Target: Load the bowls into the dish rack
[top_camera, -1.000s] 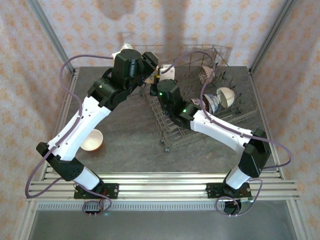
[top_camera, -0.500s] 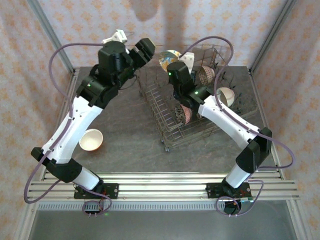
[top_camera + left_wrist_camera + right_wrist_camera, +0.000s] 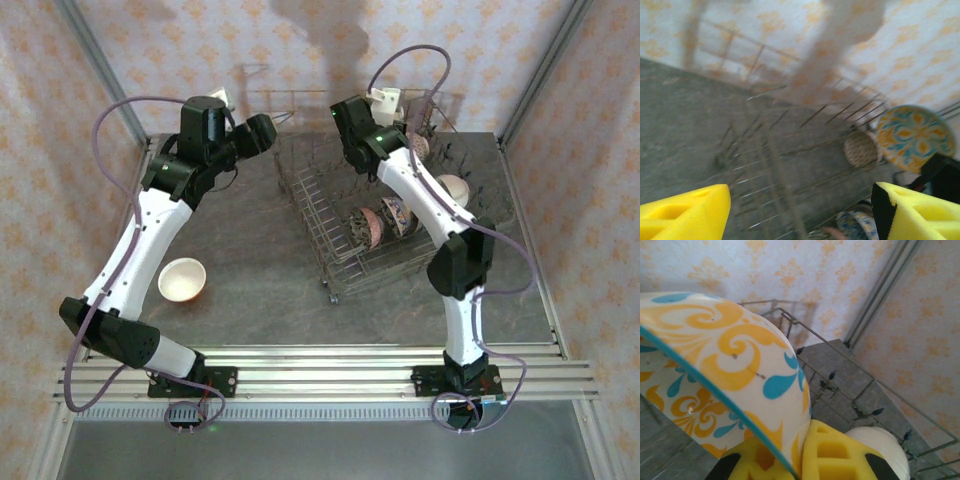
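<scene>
Moved across the dish rack (image 3: 310, 220) since a second ago, the right gripper (image 3: 797, 455) is hanging over its far end.
It is clamping a yellow-and-blue patterned bowl (image 3: 715, 365) by the rim; the left gripper (image 3: 800, 215), jaws wide apart and empty, is hovering beside the rack; a cream bowl (image 3: 182, 279) is lying on the table (image 3: 250, 290).

Glossy ceram. bowl (image 3: 730, 365), metal wire rack (image 3: 306, 205)

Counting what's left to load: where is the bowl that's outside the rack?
Top view: the cream bowl sits on the table's left side, apart from the dish rack to its right.
</scene>
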### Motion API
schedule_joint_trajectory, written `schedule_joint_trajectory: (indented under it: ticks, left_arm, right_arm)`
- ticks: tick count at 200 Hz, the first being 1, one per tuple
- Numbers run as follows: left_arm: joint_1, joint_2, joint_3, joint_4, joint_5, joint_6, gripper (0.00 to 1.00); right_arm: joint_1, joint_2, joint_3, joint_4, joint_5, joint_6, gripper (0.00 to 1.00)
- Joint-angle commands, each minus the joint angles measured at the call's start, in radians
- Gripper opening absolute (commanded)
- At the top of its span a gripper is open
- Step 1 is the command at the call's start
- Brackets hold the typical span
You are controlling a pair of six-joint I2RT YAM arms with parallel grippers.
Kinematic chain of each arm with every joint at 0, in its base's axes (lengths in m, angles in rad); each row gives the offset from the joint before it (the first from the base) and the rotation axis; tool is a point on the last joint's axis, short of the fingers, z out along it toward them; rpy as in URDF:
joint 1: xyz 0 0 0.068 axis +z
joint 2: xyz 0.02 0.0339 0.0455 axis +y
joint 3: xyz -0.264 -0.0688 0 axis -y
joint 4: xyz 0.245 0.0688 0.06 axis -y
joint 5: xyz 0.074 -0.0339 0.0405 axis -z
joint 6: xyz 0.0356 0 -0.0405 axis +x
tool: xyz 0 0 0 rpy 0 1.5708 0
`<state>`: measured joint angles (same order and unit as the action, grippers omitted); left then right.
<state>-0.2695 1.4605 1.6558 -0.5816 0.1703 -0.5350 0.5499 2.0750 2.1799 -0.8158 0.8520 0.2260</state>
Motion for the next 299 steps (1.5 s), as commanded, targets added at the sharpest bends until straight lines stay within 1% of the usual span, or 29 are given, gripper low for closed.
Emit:
schedule_joint_trajectory:
  ticks: [1,14,40,63,83,103,151,189,266,299]
  left_arm:
    - [0.032,-0.054,-0.085,-0.006,0.054,0.069,0.75]
    - [0.031,-0.058,-0.124,-0.009,0.063,0.083,0.75]
    - [0.042,-0.069,-0.182,-0.035,0.039,0.103,0.75]
    - [0.058,-0.089,-0.245,-0.003,0.003,0.119,0.75]
    - [0.071,-0.093,-0.291,0.033,0.003,0.096,0.75]
    - [0.082,-0.089,-0.321,0.058,-0.001,0.090,0.75]
    - [0.111,-0.082,-0.342,0.057,-0.002,0.084,0.76]
    - [0.132,-0.088,-0.366,0.066,0.015,0.066,0.76]
    - [0.136,-0.104,-0.382,0.045,0.020,0.051,0.76]
    - [0.136,-0.101,-0.384,0.040,0.030,0.039,0.76]
  right_arm:
    - [-0.020,0.042,0.078,-0.112,0.134,0.008,0.00]
    - [-0.042,0.072,0.089,-0.093,0.127,-0.027,0.00]
    - [-0.078,0.146,0.181,-0.146,0.119,-0.037,0.00]
    - [-0.089,0.211,0.220,-0.122,0.116,-0.079,0.00]
    - [-0.092,0.266,0.263,-0.105,0.145,-0.122,0.00]
    - [-0.102,0.301,0.296,-0.107,0.120,-0.125,0.00]
    - [-0.102,0.325,0.296,-0.100,0.087,-0.122,0.00]
    - [-0.092,0.334,0.284,-0.099,0.089,-0.114,0.00]
    - [-0.067,0.368,0.276,-0.143,0.091,-0.062,0.00]
    - [-0.061,0.392,0.297,-0.176,0.084,-0.041,0.00]
